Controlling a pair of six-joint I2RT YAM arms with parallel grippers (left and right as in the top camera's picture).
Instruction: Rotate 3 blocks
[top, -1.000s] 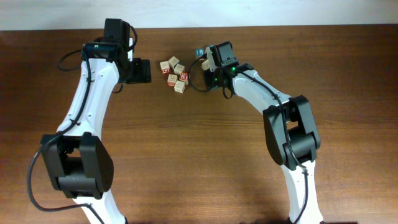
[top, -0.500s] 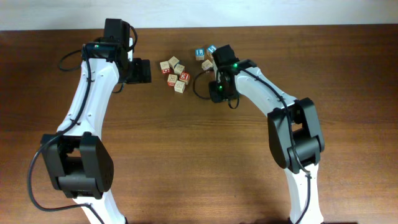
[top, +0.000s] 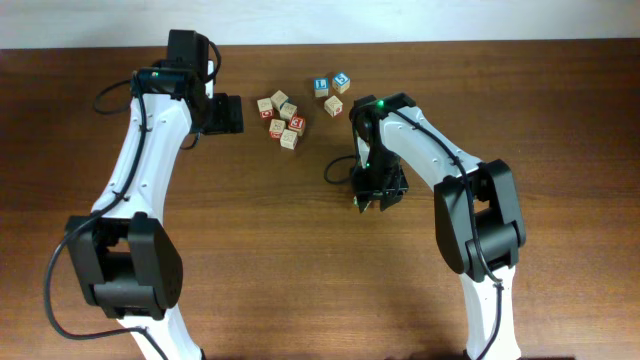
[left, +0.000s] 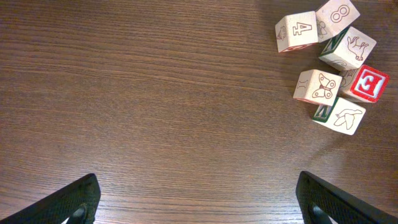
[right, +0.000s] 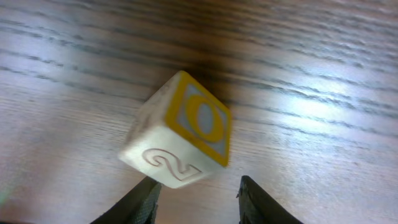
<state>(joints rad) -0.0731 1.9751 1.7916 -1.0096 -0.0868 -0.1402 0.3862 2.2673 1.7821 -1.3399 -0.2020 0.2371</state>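
Note:
A tan block with a yellow "O" face (right: 186, 134) and a "2" on its pale side sits tilted on the wood, just ahead of my right gripper (right: 196, 190). The jaws stand apart, nothing lies between them, and the left fingertip (right: 148, 196) is at the block's lower corner. From overhead the right gripper (top: 376, 193) hides this block. The red-letter block (left: 368, 84) and a pale block with green marks (left: 339, 116) lie in a cluster (top: 281, 120). My left gripper (top: 222, 113) hangs wide open to the left of the cluster, and its view shows the left gripper (left: 196, 183) over bare wood.
Two blue-faced cubes (top: 320, 85) (top: 342, 80) and a tan cube (top: 333, 104) lie at the back, right of the cluster. Several more tan cubes, such as a "4" (left: 296, 31) and an "8" (left: 336, 15), crowd the cluster.
My right arm has swung away from the blue-faced cubes toward the front middle of the table. Its jaws have widened a little. The left arm has not moved.

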